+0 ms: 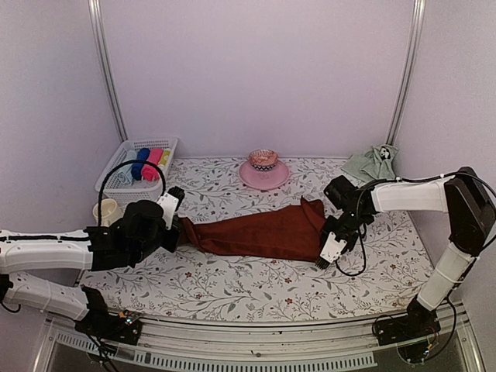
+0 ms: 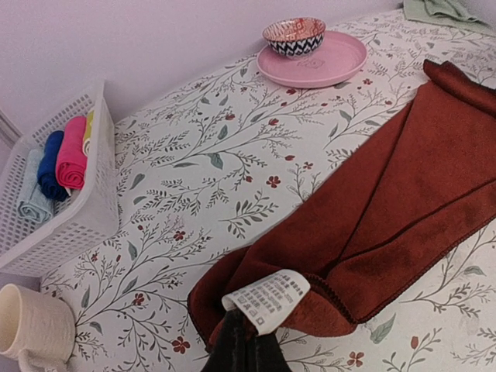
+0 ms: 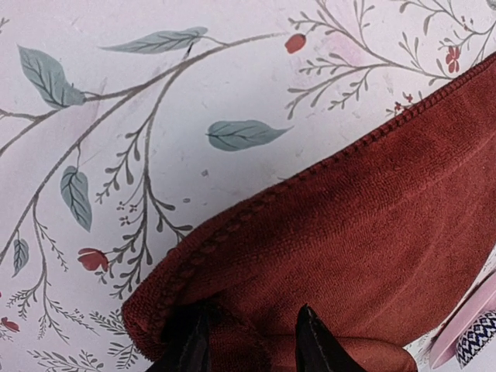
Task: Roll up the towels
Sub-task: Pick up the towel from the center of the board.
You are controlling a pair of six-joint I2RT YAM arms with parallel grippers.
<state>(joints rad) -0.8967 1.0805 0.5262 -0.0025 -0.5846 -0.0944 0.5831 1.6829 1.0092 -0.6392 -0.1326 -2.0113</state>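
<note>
Lying stretched across the middle of the floral table cover (image 1: 256, 291), the red-brown towel (image 1: 256, 232) reaches from one arm to the other. It is folded along its length, so that it makes a long narrow band. The left gripper (image 2: 248, 347) is clenched on the left end of this towel, and a white care label (image 2: 267, 298) sticks out just above the dark fingers. At the other end, the right gripper (image 3: 252, 341) has its two fingers on both sides of the folded corner, with the cloth between them. Whether they already press the cloth cannot be told from the pictures. One corner of the towel stands up a little, beside the right gripper.

The green towel (image 1: 372, 163) lies crumpled at the far right corner of the table, well apart from both grippers. A pink plate (image 1: 275, 180) with a patterned bowl (image 1: 263, 159) on it stands at the far edge. A white basket (image 1: 116, 177) with rolled cloths is at the far left, and a cream mug (image 1: 105, 211) is near it.
</note>
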